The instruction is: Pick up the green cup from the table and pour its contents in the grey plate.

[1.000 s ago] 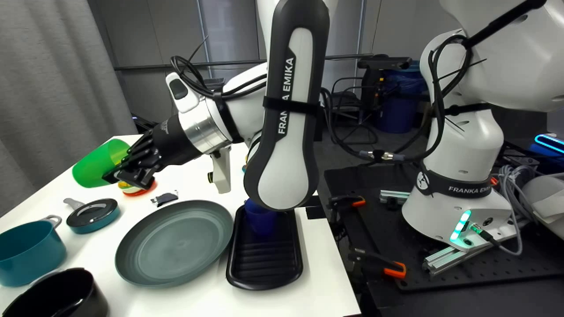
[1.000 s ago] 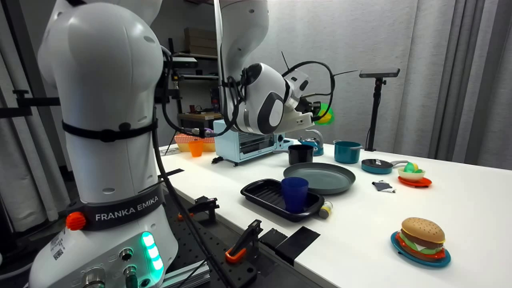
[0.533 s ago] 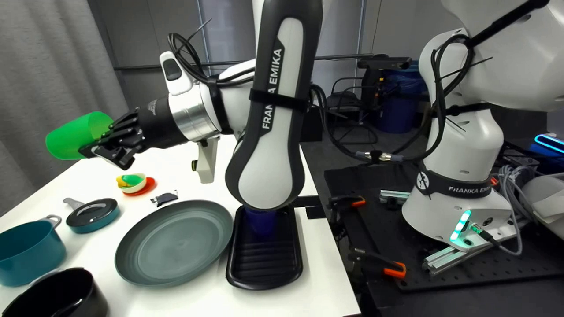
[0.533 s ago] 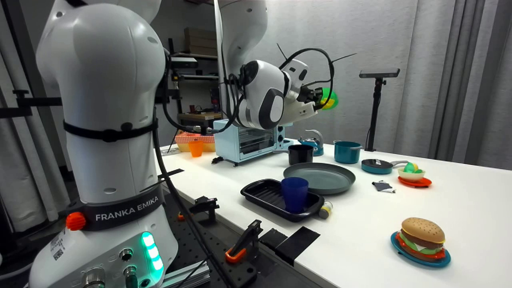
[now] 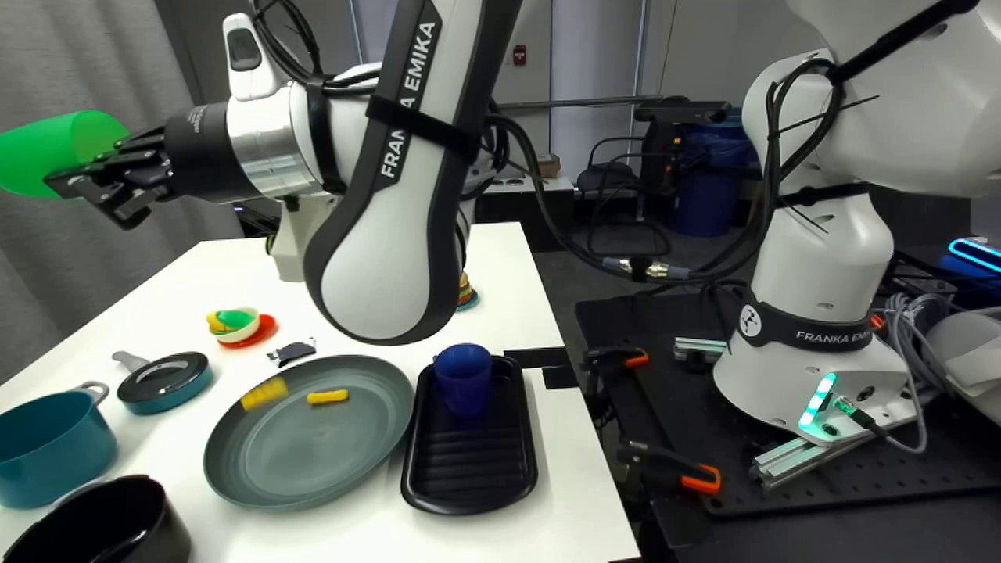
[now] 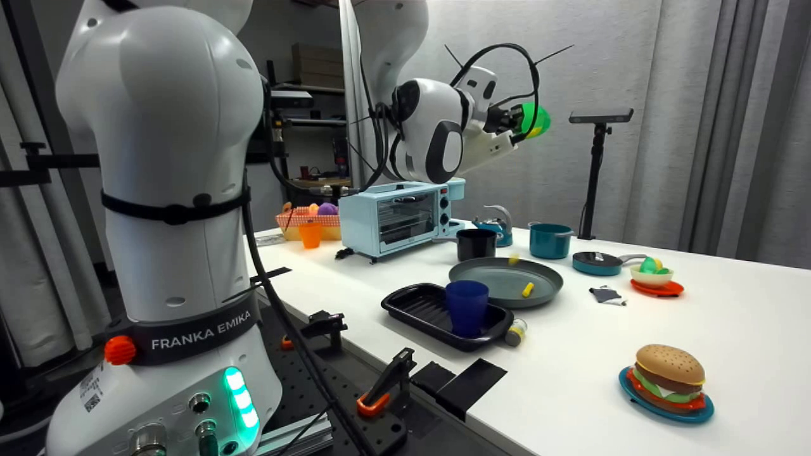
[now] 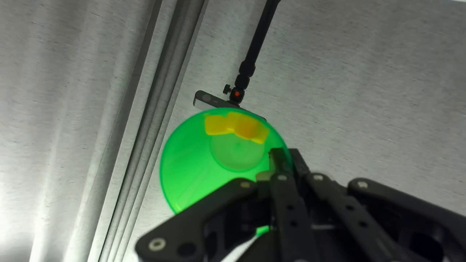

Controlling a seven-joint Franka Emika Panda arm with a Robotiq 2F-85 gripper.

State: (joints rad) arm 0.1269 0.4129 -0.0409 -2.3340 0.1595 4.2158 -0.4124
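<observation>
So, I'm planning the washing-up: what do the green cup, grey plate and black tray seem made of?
Green cup: likely thin plastic, smooth; translucent, light seems to glow through its wall.
Grey plate: matt, no sharp reflections; could be plastic, ceramic or coated metal.
Black tray: faintly glossy, a soft shine along its rim; perhaps plastic or coated metal.

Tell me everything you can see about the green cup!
The green cup is round, bright green, see-through and plastic-looking. It's up off the table, tipped sideways, its open mouth facing the arm. The jaws are shut on its wall near the rim. Yellow pieces show inside, along its wall.
</observation>
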